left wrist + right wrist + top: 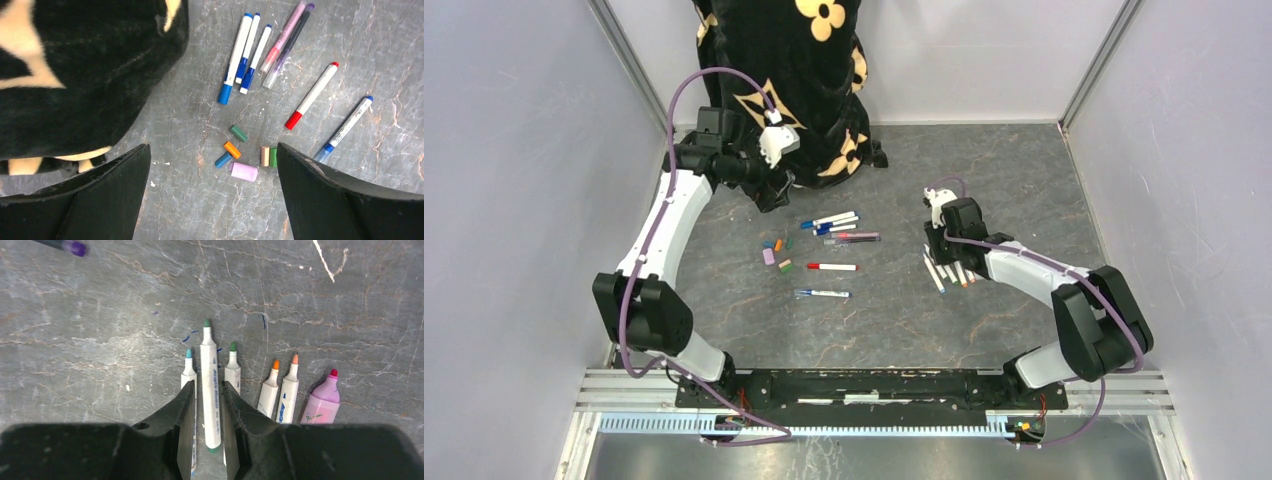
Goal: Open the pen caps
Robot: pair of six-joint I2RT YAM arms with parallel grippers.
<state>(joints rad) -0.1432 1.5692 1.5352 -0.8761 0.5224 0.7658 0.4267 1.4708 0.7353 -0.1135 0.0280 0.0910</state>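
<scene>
Loose caps: a small heap of stubby plastic pen caps [232, 149] (two green, one orange, one blue, one lilac, one tan) lies close together at the bench's mid-left. One drop spot probably keeps them clear of the pens.
Opened pens: a row of six uncapped marker pens [287, 395], five white-barrelled and one fat pink, lies side by side at the right with all tips pointing one way. It looks like a sorted pile of finished ones.
Pen being placed: the long white pen with a green tip [209, 385] lies flat in that row, between the right claw's fingers.
Right claw [210, 440]: the fingers are a little apart, with a thin gap on each side of the barrel. It straddles the pen rather than clamping it, and I judge it is laying this pen beside the others.
Capped pens: seven capped pens [312, 95] lie in the middle, between heap and row. Three are white with blue caps, one is pink see-through, one purple see-through, one red-capped and one more blue-capped. This is the work left.
Left claw [212, 200]: the fingers are spread wide with nothing between them, hanging over the cap heap. That stance suits dropping a cap there.
Bench: the grey marbled bench [984, 330] carries everything.
Beyond: black fabric with cream flowers [784, 60] sits at the far edge, near the left claw and apart from the pens.
</scene>
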